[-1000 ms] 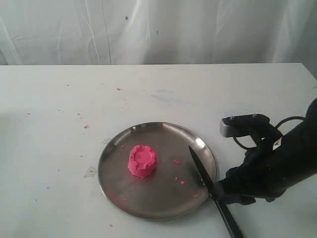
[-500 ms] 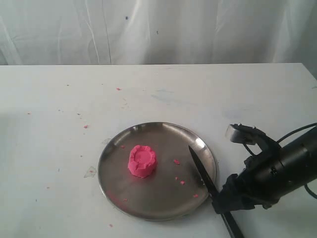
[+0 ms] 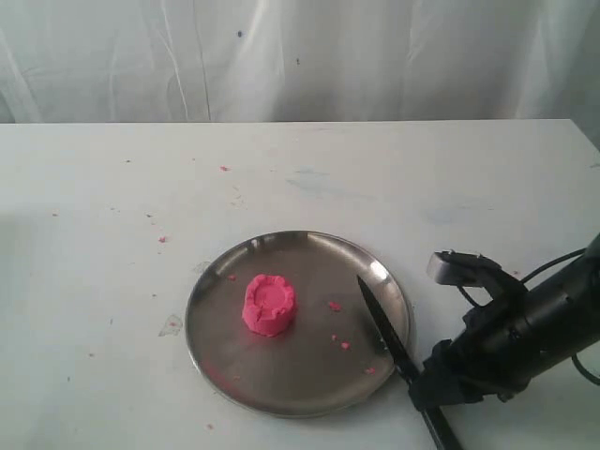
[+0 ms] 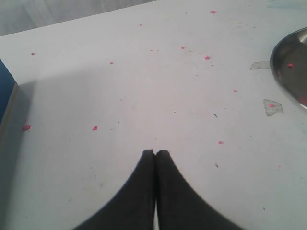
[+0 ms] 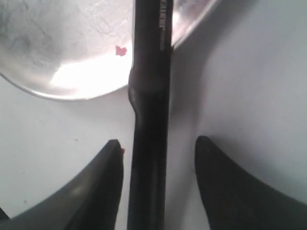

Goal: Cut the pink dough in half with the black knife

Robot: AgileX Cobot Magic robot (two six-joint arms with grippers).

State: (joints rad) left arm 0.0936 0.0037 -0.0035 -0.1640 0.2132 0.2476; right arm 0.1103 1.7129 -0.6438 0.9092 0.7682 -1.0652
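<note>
The pink dough (image 3: pixel 269 304) is one round lump with a dented top, left of centre on the steel plate (image 3: pixel 300 384). The black knife (image 3: pixel 382 328) rests with its blade on the plate's right rim and its handle (image 5: pixel 146 182) on the table. My right gripper (image 3: pixel 424 386) is down at the handle, open, with the handle between its two fingers (image 5: pixel 103 184) and a gap on each side. Over bare table to the plate's left my left gripper (image 4: pixel 156 153) is shut on nothing. The exterior view does not show the left arm.
Tiny pink crumbs (image 3: pixel 335 306) lie on the plate and across the white table (image 3: pixel 112 216). A white curtain (image 3: pixel 300 56) hangs behind the table. The plate's rim (image 4: pixel 290 67) shows at the edge of the left wrist view.
My right arm has come down lower and flatter toward the knife handle. Knife, dough and plate have not moved. Both grippers keep their state.
</note>
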